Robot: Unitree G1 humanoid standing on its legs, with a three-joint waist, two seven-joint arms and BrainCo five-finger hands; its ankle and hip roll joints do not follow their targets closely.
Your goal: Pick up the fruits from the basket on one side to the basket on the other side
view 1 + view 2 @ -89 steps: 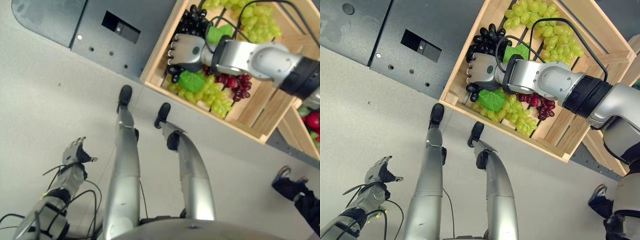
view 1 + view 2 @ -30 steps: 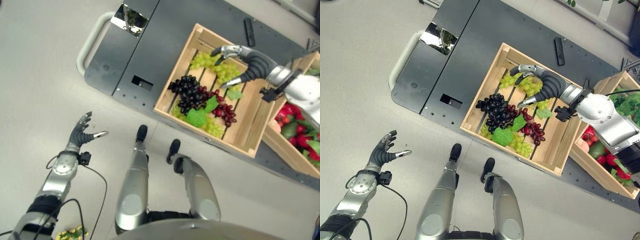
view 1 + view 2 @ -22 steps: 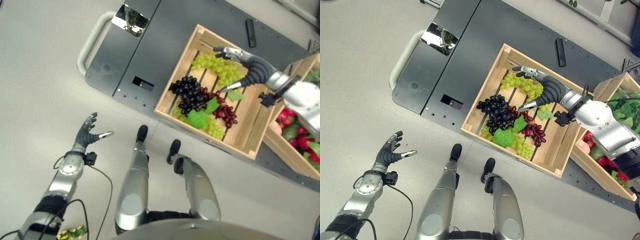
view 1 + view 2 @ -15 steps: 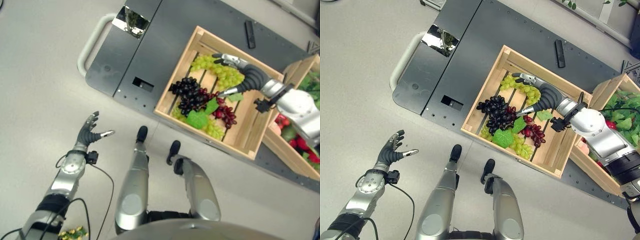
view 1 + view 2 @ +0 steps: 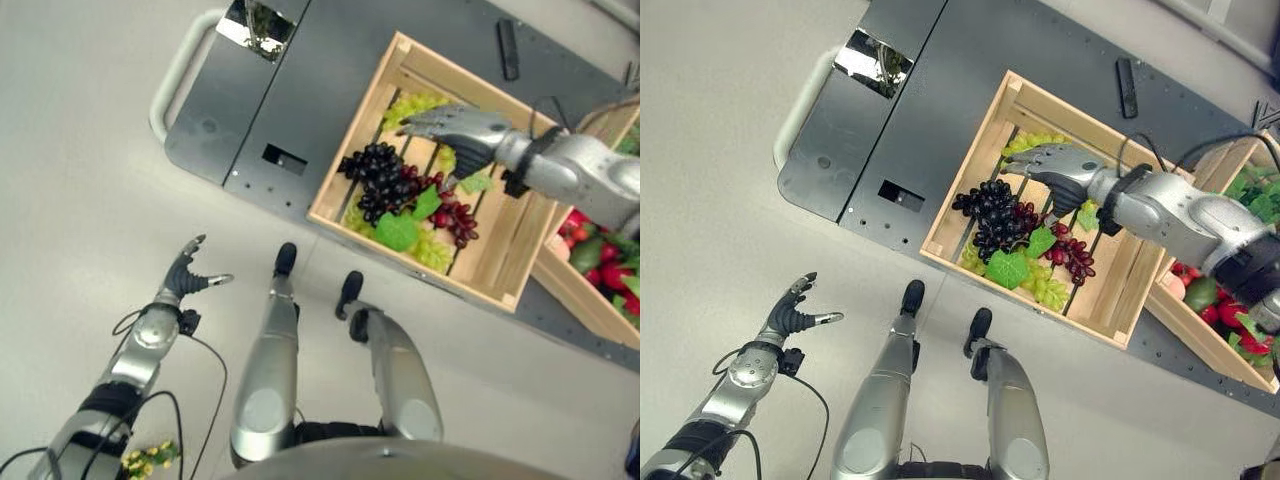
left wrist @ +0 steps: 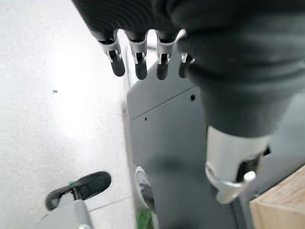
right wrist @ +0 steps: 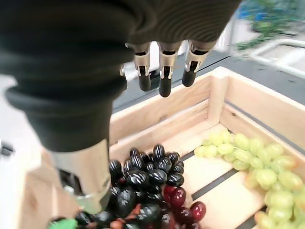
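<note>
A wooden crate (image 5: 357, 128) on the grey platform holds a black grape bunch (image 5: 380, 180), red grapes (image 5: 455, 215) and green grapes at its far end (image 5: 415, 105) and near end (image 5: 425, 250). My right hand (image 5: 455, 125) hovers over the crate's middle, palm down and open, holding nothing. In the right wrist view its fingers (image 7: 162, 71) stretch straight above the black grapes (image 7: 143, 179) and the green grapes (image 7: 248, 152). My left hand (image 5: 185, 275) hangs open over the floor at the lower left, its fingers (image 6: 138, 59) straight.
A second wooden crate (image 5: 570, 290) with red and green fruit stands against the first one's right side. Both rest on a dark grey cart platform (image 5: 330, 70) with a pale handle (image 5: 175, 75). A black bar-shaped object (image 5: 508, 50) lies beyond the crate.
My right hand has risen and opened, moving only a little sideways over the grapes. The left hand has risen too and moved sideways.
</note>
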